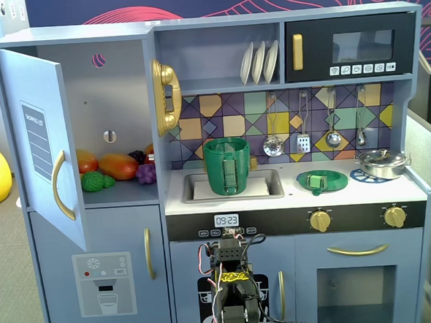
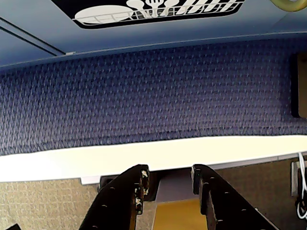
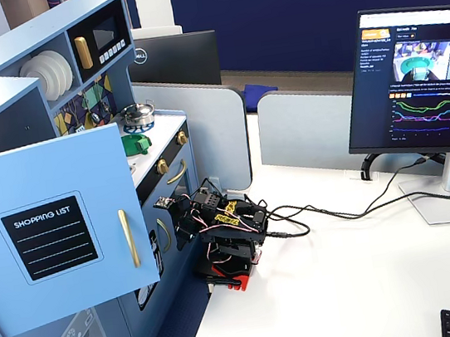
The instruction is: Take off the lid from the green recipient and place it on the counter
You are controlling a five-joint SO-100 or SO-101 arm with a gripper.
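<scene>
The green recipient (image 1: 227, 166) stands upright in the sink, uncovered. The lid (image 1: 322, 180) lies flat on the white counter (image 1: 393, 189) to its right, knob up; it also shows in a fixed view (image 3: 135, 143). The arm (image 1: 234, 292) is folded low in front of the kitchen, far below both, and shows on the white table in a fixed view (image 3: 222, 236). In the wrist view my gripper (image 2: 170, 173) is open and empty, jaws apart over the table edge and blue carpet. In the side fixed view the fridge door hides the recipient.
A silver metal pot (image 1: 382, 164) sits at the counter's right end. The fridge door (image 1: 42, 143) hangs open at the left, toy fruit (image 1: 117, 167) inside. Utensils (image 1: 302, 138) hang on the back wall. A monitor (image 3: 414, 83) and cables (image 3: 332, 212) are on the table.
</scene>
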